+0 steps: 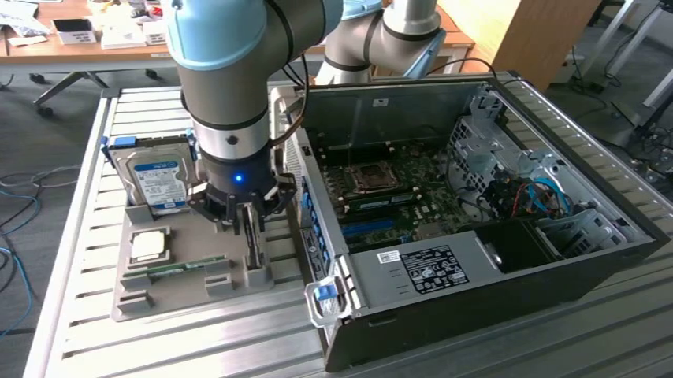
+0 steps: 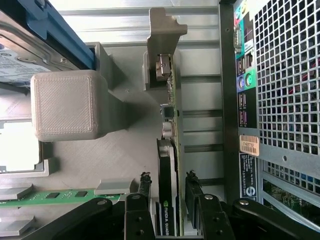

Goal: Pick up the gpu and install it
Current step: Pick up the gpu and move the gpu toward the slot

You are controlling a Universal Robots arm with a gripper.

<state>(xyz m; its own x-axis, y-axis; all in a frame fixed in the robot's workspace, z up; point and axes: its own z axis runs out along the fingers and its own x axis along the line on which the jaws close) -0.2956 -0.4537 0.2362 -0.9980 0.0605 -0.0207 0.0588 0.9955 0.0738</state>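
the gripper [image 2: 168,177] straddles the gpu [image 2: 165,155], which stands on edge in the grey holder tray [image 1: 173,303] beside the open computer case [image 1: 505,260], its fingers [image 2: 192,182] parted either side with slim gaps showing.

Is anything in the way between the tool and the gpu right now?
Nothing visible stands between them. The tool straddles the gpu, one finger on each side with a small gap, and the card stands on edge in the gray tray.
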